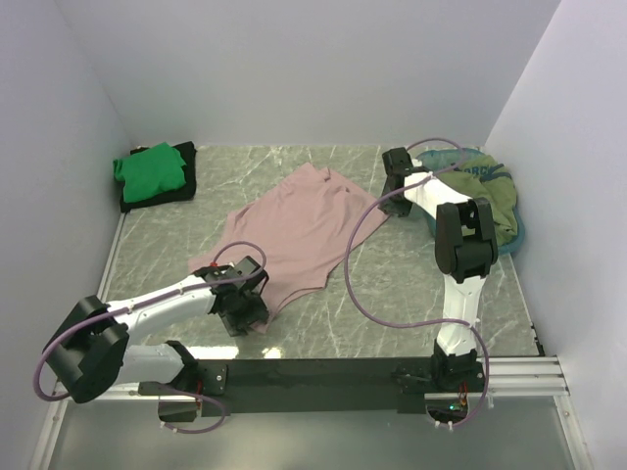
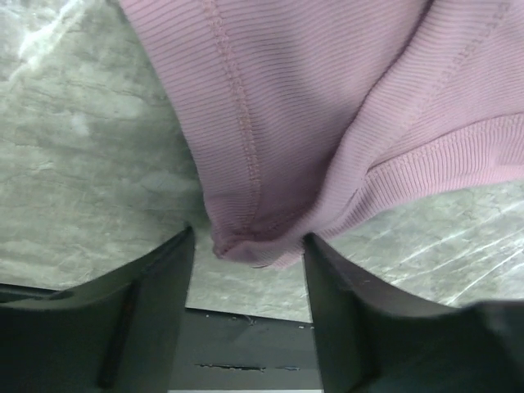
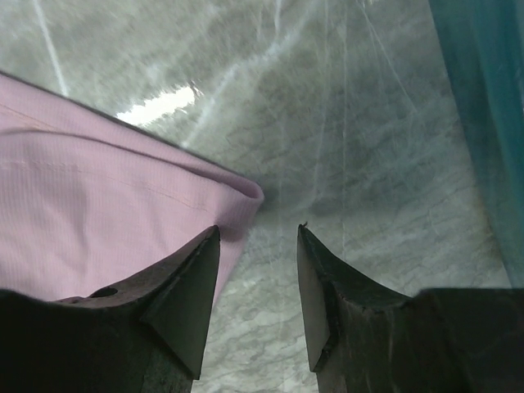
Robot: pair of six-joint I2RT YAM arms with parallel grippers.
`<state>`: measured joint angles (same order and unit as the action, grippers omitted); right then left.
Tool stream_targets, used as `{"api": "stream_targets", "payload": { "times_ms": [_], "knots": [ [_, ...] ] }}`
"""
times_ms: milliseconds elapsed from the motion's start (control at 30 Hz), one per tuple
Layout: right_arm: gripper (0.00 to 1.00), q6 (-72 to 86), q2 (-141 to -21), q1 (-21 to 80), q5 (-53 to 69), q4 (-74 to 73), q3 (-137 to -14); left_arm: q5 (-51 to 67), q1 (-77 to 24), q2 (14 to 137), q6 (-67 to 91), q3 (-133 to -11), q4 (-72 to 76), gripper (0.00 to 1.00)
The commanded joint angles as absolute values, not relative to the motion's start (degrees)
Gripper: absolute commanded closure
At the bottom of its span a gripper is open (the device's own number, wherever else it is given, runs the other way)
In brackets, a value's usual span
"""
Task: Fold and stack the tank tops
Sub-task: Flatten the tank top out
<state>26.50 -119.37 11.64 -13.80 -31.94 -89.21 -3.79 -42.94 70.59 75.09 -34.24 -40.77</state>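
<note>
A dusty pink tank top (image 1: pixel 294 230) lies spread on the marble table. My left gripper (image 1: pixel 250 313) is open at its near strap end; in the left wrist view the pink strap tip (image 2: pixel 246 246) sits between the open fingers (image 2: pixel 155 311). My right gripper (image 1: pixel 395 204) is open at the top's far right corner; the pink corner (image 3: pixel 237 196) lies just ahead of the left finger (image 3: pixel 188 295). A bright green top (image 1: pixel 149 168) lies folded on a black top (image 1: pixel 183 186) at the far left. An olive green top (image 1: pixel 495 201) hangs in the basket.
A teal oval basket (image 1: pixel 517 233) stands at the far right, its wall showing in the right wrist view (image 3: pixel 483 98). White walls close in left, back and right. A black rail (image 1: pixel 323 372) runs along the near edge. A purple cable (image 1: pixel 358 284) loops over the table.
</note>
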Motion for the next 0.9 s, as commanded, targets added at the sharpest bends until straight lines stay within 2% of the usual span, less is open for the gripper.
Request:
{"api": "stream_targets", "payload": {
  "times_ms": [0, 200, 233, 300, 333, 400, 433, 700, 867],
  "knots": [
    [0.5, 25.9, -117.5, 11.9, -13.9, -31.8, -88.0, -5.5, -43.2, 71.5, 77.3, -35.2, -38.8, 0.41],
    [0.49, 25.9, -118.5, 12.0, -13.5, -32.2, -88.6, -6.2, -43.2, 72.1, 77.3, -35.9, -39.3, 0.55],
    [0.49, 26.1, -118.5, 12.0, -13.7, -32.0, -88.6, -6.8, -43.2, 72.1, 77.3, -36.1, -39.5, 0.63],
    [0.48, 26.3, -118.4, 12.0, -14.2, -32.3, -89.3, -7.3, -42.9, 72.2, 77.0, -36.8, -39.6, 0.71],
    [0.48, 26.4, -118.5, 11.9, -14.1, -32.1, -89.8, -7.3, -42.8, 72.3, 76.7, -36.8, -39.4, 0.8],
    [0.48, 26.5, -118.1, 12.0, -13.8, -31.7, -90.3, -7.1, -42.2, 72.5, 76.5, -36.7, -39.1, 0.9],
    [0.47, 26.6, -118.0, 12.0, -13.6, -31.5, -90.4, -6.9, -41.9, 72.6, 76.1, -36.7, -38.9, 0.99],
    [0.45, 27.9, -113.8, 12.4, -12.0, -26.8, -85.5, -6.7, -39.5, 71.8, 74.4, -36.1, -39.2, 0.99],
    [0.44, 28.5, -116.3, 13.4, -13.3, -29.3, -88.4, -6.0, -38.1, 72.2, 73.1, -36.5, -39.4, 0.99]
  ]
}}
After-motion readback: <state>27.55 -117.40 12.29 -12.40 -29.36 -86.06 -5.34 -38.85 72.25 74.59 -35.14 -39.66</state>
